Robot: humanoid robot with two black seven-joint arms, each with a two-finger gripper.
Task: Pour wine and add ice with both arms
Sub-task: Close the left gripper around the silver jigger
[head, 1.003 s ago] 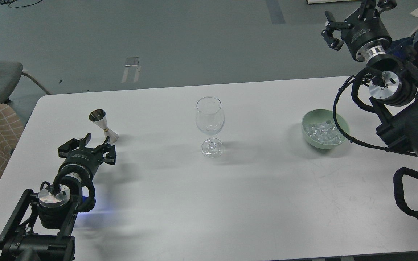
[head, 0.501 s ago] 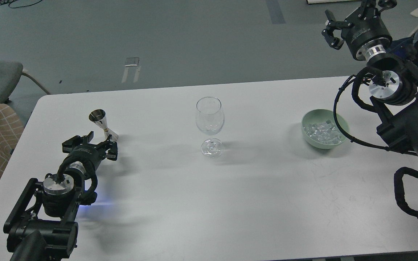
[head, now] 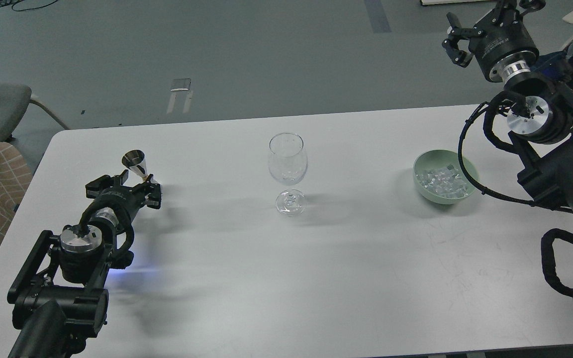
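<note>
My left gripper [head: 128,187] spreads open around the steel jigger [head: 138,167], while my right gripper [head: 470,31] hangs open, empty, above the table [head: 286,258]

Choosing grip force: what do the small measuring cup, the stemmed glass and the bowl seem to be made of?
Measuring cup: likely polished metal, silvery with mirror-like reflections. Stemmed glass: clear glass or hard plastic, see-through with bright glints. Bowl: pale green, matte, opaque; ceramic or plastic, cannot tell which.

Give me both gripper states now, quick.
Left gripper: open, around the metal measuring cup, not clamped.
Right gripper: open, empty, raised.
</note>
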